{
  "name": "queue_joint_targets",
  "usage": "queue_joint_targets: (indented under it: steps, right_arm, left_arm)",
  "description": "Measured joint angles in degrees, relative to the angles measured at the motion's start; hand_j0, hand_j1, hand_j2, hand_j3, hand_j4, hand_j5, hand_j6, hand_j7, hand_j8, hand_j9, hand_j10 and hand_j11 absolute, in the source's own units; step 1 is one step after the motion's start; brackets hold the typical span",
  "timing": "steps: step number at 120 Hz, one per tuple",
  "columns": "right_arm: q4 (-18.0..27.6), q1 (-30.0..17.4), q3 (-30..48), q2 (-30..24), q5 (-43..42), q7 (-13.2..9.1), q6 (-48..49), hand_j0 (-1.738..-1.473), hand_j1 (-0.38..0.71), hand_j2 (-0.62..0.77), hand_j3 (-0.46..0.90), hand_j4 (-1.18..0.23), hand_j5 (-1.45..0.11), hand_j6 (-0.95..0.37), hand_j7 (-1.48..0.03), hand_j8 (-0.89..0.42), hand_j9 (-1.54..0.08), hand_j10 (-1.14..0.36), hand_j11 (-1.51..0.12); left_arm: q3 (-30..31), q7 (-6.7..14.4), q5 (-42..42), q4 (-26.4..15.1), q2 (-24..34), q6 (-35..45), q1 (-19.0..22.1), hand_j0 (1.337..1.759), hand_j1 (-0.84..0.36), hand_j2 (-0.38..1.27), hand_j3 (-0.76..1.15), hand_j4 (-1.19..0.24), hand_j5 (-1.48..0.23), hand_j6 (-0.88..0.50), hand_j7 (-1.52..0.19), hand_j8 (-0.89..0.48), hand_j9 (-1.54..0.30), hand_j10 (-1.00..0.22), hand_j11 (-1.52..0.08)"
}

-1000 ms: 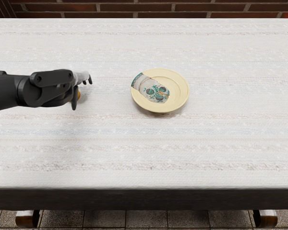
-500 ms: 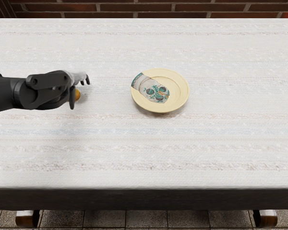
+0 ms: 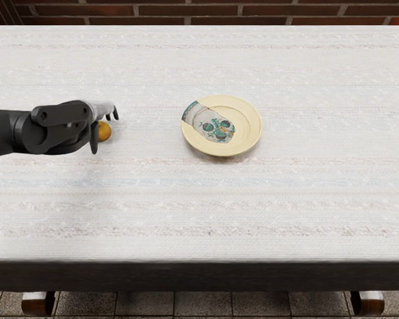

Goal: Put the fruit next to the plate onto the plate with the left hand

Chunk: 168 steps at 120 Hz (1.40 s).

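Left hand, fingers loosely spread beside roundish fruit, axis unclear, plate apart

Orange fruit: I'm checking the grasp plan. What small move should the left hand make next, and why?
Probably close the fingers around the orange fruit: the left hand hovers by it, fingers open, holding nothing, and the fruit lies left of the plate.

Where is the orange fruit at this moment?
In the head view, the orange fruit lies left of the plate, apart from it, just beside the left hand.
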Motion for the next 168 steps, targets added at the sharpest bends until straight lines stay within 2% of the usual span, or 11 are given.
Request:
queue_joint_targets:
  steps: [77, 81, 86, 100, 104, 118, 126, 158, 168]
  right_arm:
    - [0.00, 0.00, 0.00, 0.00, 0.00, 0.00, 0.01, -1.658, -0.32, 0.00, 0.00, -0.02, -0.03, -0.02, -0.03, -0.02, -0.03, -0.02, -0.03]
    - [0.00, 0.00, 0.00, 0.00, 0.00, 0.00, 0.01, -1.658, -0.32, 0.00, 0.00, -0.02, -0.03, -0.02, -0.03, -0.02, -0.03, -0.02, -0.03]
    - [0.00, 0.00, 0.00, 0.00, 0.00, 0.00, 0.01, -1.658, -0.32, 0.00, 0.00, -0.02, -0.03, -0.02, -0.03, -0.02, -0.03, -0.02, -0.03]
    - [0.00, 0.00, 0.00, 0.00, 0.00, 0.00, 0.01, -1.658, -0.32, 0.00, 0.00, -0.02, -0.03, -0.02, -0.03, -0.02, -0.03, -0.02, -0.03]
    - [0.00, 0.00, 0.00, 0.00, 0.00, 0.00, 0.01, -1.658, -0.32, 0.00, 0.00, -0.02, -0.03, -0.02, -0.03, -0.02, -0.03, -0.02, -0.03]
    - [0.00, 0.00, 0.00, 0.00, 0.00, 0.00, 0.02, -1.658, -0.32, 0.00, 0.00, -0.02, -0.03, -0.02, -0.03, -0.02, -0.03, -0.02, -0.03]
    - [0.00, 0.00, 0.00, 0.00, 0.00, 0.00, 0.00, -1.658, -0.32, 0.00, 0.00, -0.02, -0.03, -0.02, -0.03, -0.02, -0.03, -0.02, -0.03]
    - [0.00, 0.00, 0.00, 0.00, 0.00, 0.00, 0.01, -1.658, -0.32, 0.00, 0.00, -0.02, -0.03, -0.02, -0.03, -0.02, -0.03, -0.02, -0.03]
    - [0.00, 0.00, 0.00, 0.00, 0.00, 0.00, 0.01, -1.658, -0.32, 0.00, 0.00, -0.02, -0.03, -0.02, -0.03, -0.02, -0.03, -0.02, -0.03]
  left_arm:
    - [0.78, 0.00, 0.05, -0.06, -0.09, 1.13, 0.47, 1.658, -0.17, 0.09, 0.00, -0.44, -0.57, -0.44, -0.55, -0.44, -0.57, -0.44, -0.57]
    - [0.78, -0.01, 0.06, -0.07, -0.09, 1.14, 0.48, 1.658, -0.18, 0.09, 0.00, -0.44, -0.57, -0.43, -0.56, -0.44, -0.57, -0.44, -0.57]
    - [0.80, 0.03, 0.20, -0.04, -0.17, 1.21, 0.65, 1.658, -0.19, 0.09, 0.00, -0.46, -0.57, -0.34, -0.69, -0.45, -0.58, -0.45, -0.58]
    - [0.81, 0.02, 0.23, -0.04, -0.17, 1.24, 0.66, 1.658, -0.20, 0.10, 0.00, -0.47, -0.56, -0.34, -0.71, -0.47, -0.61, -0.47, -0.60]
    - [0.80, 0.00, 0.25, -0.04, -0.18, 1.25, 0.74, 1.658, -0.21, 0.10, 0.00, -0.47, -0.54, -0.30, -0.76, -0.47, -0.61, -0.47, -0.61]
    - [0.80, 0.01, 0.21, -0.07, -0.14, 1.21, 0.66, 1.658, -0.23, 0.10, 0.00, -0.47, -0.55, -0.33, -0.71, -0.48, -0.63, -0.49, -0.63]
    - [0.79, -0.03, 0.19, -0.17, -0.09, 1.20, 0.66, 1.658, -0.24, 0.10, 0.00, -0.47, -0.55, -0.30, -0.75, -0.49, -0.64, -0.50, -0.64]
    - [0.80, 0.00, 0.09, -0.59, 0.16, 1.08, 0.31, 1.658, -0.26, 0.10, 0.00, -0.50, -0.62, -0.41, -0.62, -0.48, -0.66, -0.51, -0.66]
    - [0.83, 0.03, 0.15, -0.71, 0.18, 1.10, 0.31, 1.658, -0.26, 0.11, 0.00, -0.52, -0.63, -0.39, -0.65, -0.49, -0.67, -0.52, -0.67]
